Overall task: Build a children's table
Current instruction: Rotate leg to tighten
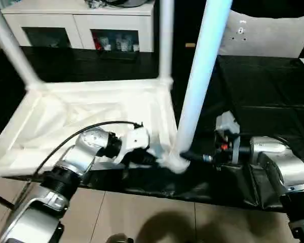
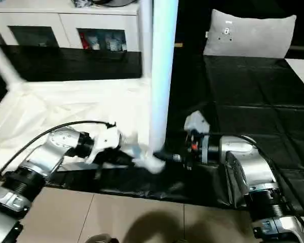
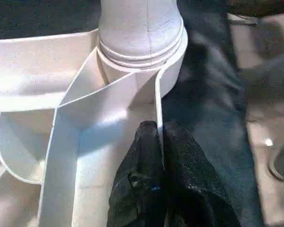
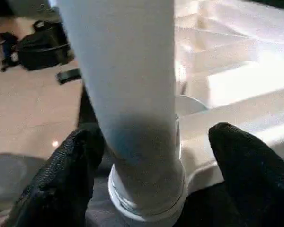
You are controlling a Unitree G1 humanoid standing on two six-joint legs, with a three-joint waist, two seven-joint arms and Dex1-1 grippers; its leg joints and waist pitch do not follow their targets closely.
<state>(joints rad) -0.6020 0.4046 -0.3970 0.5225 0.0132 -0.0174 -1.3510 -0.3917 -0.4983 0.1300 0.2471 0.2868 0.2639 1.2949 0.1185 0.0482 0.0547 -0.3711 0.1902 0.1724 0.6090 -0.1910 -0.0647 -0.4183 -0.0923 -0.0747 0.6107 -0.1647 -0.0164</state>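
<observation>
The children's table top (image 1: 91,109) lies upside down on the black-covered surface, ribbed underside up. A white leg (image 1: 200,76) stands in the near right corner socket (image 3: 142,47), tilted slightly. Two more legs rise from the far corners (image 1: 10,43) (image 1: 165,38). My left gripper (image 1: 147,157) is shut on the top's thin rim wall just beside that socket, and the left wrist view shows its fingers (image 3: 180,161) pinching the wall. My right gripper (image 4: 156,135) is open around the base of the leg (image 4: 128,94), one finger on each side.
The black work surface (image 1: 263,91) stretches to the right and behind. A white cabinet (image 1: 76,23) stands at the back, with a grey cushion (image 1: 266,33) at the back right. Tiled floor (image 1: 142,217) lies just past the near edge, with a dark bag (image 4: 38,45) on it.
</observation>
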